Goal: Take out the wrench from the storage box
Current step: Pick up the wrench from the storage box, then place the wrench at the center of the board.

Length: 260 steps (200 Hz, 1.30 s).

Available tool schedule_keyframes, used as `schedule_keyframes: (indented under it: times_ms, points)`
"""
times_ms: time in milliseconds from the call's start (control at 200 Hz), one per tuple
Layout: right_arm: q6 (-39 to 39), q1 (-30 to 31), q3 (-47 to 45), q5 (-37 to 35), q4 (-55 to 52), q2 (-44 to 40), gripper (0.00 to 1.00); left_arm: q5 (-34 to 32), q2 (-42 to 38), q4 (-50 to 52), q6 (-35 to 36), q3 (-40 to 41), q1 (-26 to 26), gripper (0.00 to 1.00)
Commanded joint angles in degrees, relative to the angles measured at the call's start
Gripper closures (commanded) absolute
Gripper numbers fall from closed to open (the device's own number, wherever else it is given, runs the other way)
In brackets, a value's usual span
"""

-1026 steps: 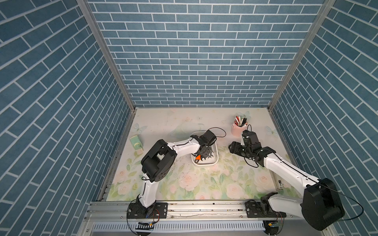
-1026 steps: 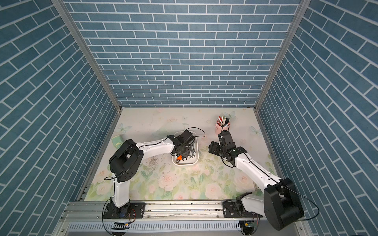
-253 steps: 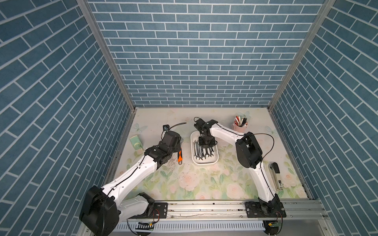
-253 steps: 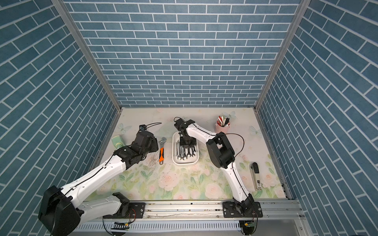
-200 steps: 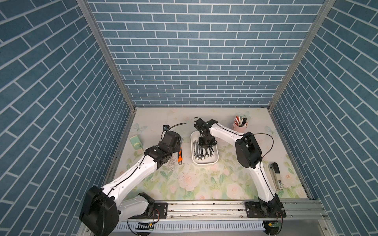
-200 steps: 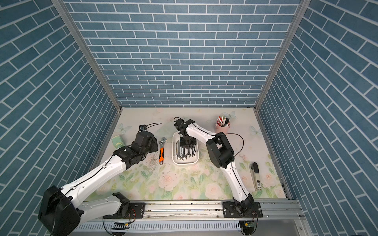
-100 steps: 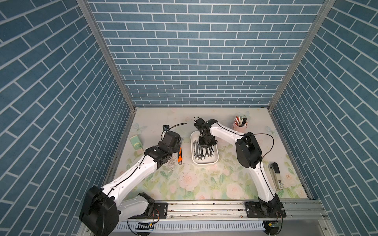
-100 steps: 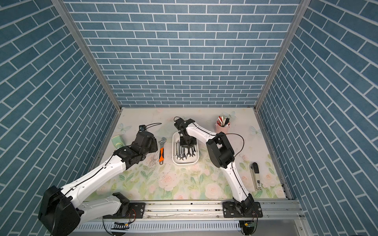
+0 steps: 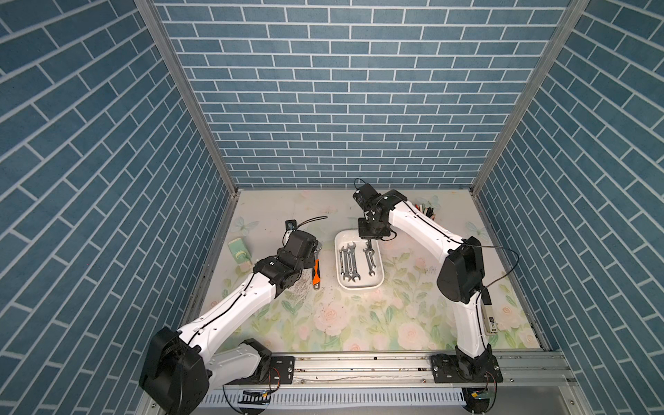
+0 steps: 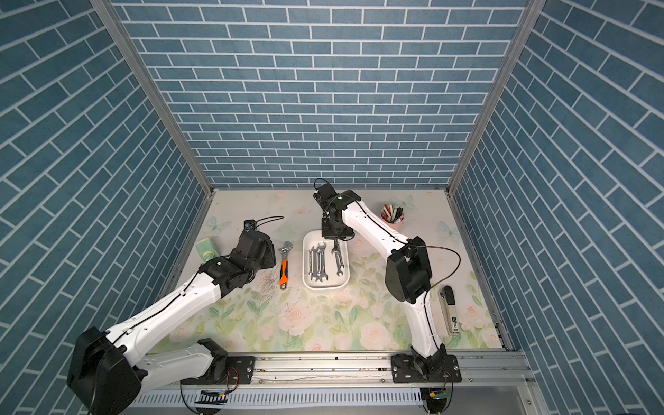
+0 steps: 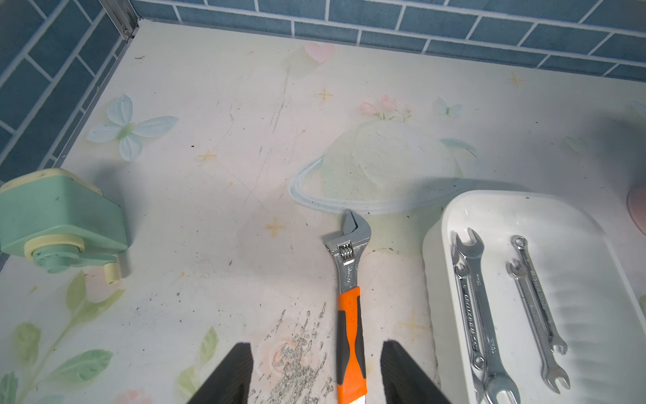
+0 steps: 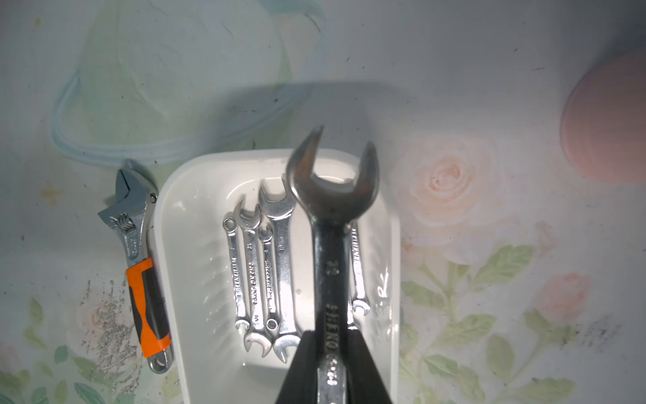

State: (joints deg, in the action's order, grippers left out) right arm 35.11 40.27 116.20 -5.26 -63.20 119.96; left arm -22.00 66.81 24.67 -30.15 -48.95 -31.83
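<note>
Two arms work over a flowered table (image 10: 323,323). The right gripper (image 12: 330,334) is pinched shut on the shank of a large open-ended wrench (image 12: 330,245), whose forked head juts out past the fingertips. In both top views this gripper points down over the far end of the box (image 10: 325,286) – the wrench is held above the box's right half, not lying in it. On the box floor a cluster of four loose wrenches (image 12: 260,276) lies side by side, lengthwise; a fifth is partly hidden behind the held one.

The left gripper (image 11: 316,349) has its jaws spread apart and holds nothing. It hovers by the adjustable wrench (image 10: 284,266), which lies flat on the table just beside the box's left rim – the orange handle towards the robot, the steel head away from it.

Also on the table: a pink cup (image 10: 393,221) of pens beyond the right arm, a green sharpener (image 10: 206,249) at the left edge, and a stapler (image 10: 449,310) at the right edge.
</note>
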Motion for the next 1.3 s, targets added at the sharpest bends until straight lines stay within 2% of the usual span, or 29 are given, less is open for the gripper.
schedule_keyframes:
  times_ms: [0, 315, 565, 865, 955, 1040, 1295]
  points:
    - [-3.9, -1.8, -2.7, -1.6, -2.4, -3.5, 0.92, -1.3, -0.8, 1.6, 0.5, -1.7, 0.3, 0.36]
    - [-7.5, -8.1, -23.2, 0.7, 7.6, -12.1, 0.92, 0.7, 0.8, 1.8, 0.0, -2.9, 0.3, 0.36]
    - [-7.7, -9.7, -35.9, 6.1, 17.2, -12.3, 0.92, 2.2, 1.9, 2.4, -1.5, -4.2, 0.4, 0.36]
    - [-7.0, -9.7, -41.0, 8.5, 22.4, -10.2, 0.91, 4.5, 1.9, 2.2, -3.9, -3.8, -0.1, 0.36]
    - [-6.6, -9.7, -41.8, 8.4, 23.1, -10.8, 0.86, 3.6, 2.0, 2.6, -5.6, -3.8, -0.8, 0.34]
    - [-6.5, -9.7, -41.8, 8.1, 23.4, -11.1, 0.75, 2.9, 2.7, 3.5, -6.0, -4.9, -1.9, 0.34]
    - [-6.5, -9.7, -41.0, 8.0, 22.6, -11.6, 0.70, 0.5, 3.1, 5.2, -6.5, -8.5, -5.2, 0.34]
